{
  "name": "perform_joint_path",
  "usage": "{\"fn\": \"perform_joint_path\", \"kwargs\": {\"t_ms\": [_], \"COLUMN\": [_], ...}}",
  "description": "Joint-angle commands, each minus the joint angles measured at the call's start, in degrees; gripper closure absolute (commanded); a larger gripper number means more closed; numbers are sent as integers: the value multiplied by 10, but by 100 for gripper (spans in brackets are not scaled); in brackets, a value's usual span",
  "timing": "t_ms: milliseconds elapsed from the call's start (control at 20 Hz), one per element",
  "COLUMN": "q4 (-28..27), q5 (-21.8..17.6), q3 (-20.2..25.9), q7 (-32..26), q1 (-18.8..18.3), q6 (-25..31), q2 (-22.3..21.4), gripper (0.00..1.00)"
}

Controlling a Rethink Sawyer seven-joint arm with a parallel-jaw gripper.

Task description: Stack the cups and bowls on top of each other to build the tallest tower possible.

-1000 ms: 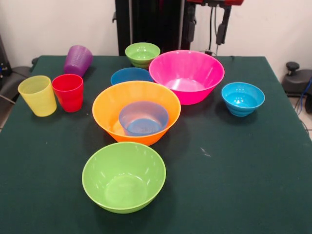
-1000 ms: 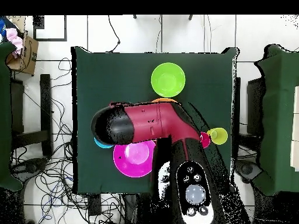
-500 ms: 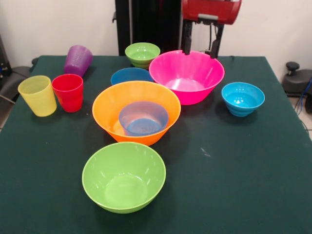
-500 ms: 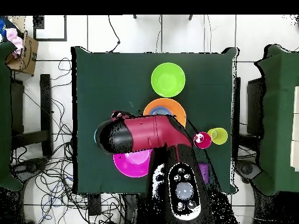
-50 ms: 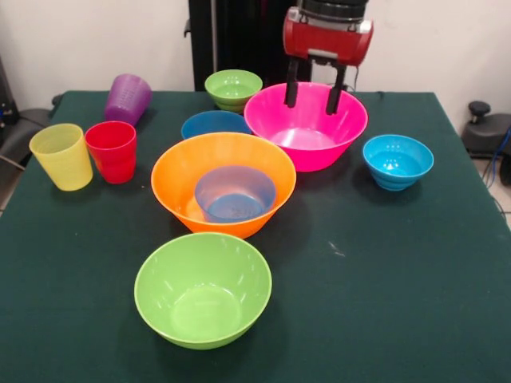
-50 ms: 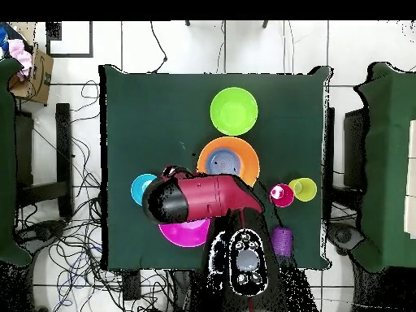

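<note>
Barely begun: only a blue bowl (image 5: 235,194) sits inside the orange bowl (image 5: 223,194), while the gripper (image 5: 312,104), jaws spread, hangs over the pink bowl (image 5: 306,125).

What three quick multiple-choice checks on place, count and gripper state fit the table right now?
1. The blue bowl seen through a larger bowl's wall sits in: A the orange bowl; B a green bowl; C a cup.
2. Cups on the table: A two; B three; C five.
3. The gripper is: A shut on a cup; B open above the pink bowl; C not in view.

A: orange rim rings it.
B: the yellow cup, the red cup, the purple cup.
B: fingers apart, holding nothing.
</note>
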Motion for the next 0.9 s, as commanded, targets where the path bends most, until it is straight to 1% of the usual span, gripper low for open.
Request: {"fn": "perform_joint_path", "kwargs": {"t_ms": [50,200,400,700,900], "q4": [35,32,37,45,48], "q5": [19,41,65,95,107], "q3": [-45,-59,-65,-69,-70], "q7": [146,152,155,151,147], "q1": [51,69,88,105,109], "q6": [-86,-112,-140,-147,-154], "q2": [90,110,125,125,129], "gripper": [0,0,0,0,0]}}
